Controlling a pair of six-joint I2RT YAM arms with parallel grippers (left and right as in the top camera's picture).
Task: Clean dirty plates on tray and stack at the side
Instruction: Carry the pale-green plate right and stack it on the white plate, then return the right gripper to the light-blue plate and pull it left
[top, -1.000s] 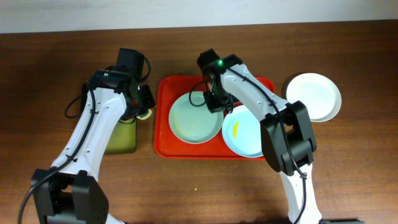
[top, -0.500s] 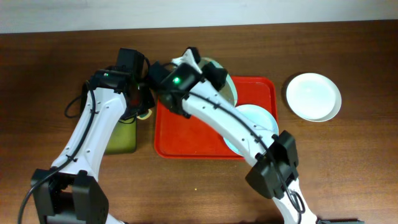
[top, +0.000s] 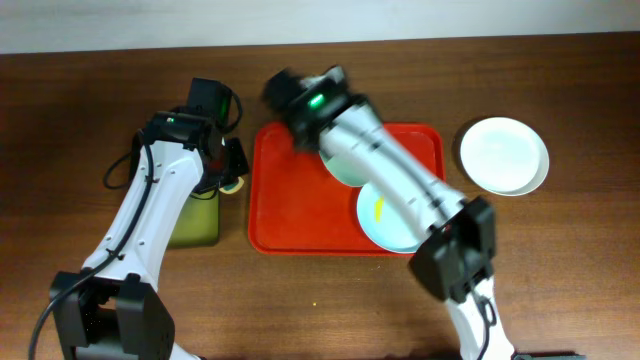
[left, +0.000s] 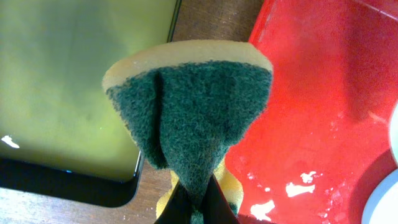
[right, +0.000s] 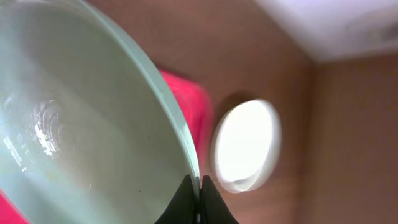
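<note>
My right gripper (right: 199, 190) is shut on the rim of the mint green plate (right: 81, 124) and holds it tilted above the red tray (top: 272, 205). In the overhead view the mint green plate (top: 343, 166) shows partly under the right arm. The light blue plate (top: 385, 222) with a yellow smear lies on the tray's right side. The white plate (top: 505, 155) lies on the table to the right of the tray, and shows in the right wrist view (right: 245, 146). My left gripper (left: 196, 208) is shut on a green and yellow sponge (left: 186, 106) at the tray's left edge (left: 323, 93).
A black tray with an olive-green inside (top: 195, 218) lies left of the red tray, under the left arm, and shows in the left wrist view (left: 68, 74). The brown table (top: 560, 280) runs on to the front and right.
My right gripper has lifted the mint green plate off the tray and tilted it, and the right arm has swung over the tray's back. The left arm and sponge have not moved.
</note>
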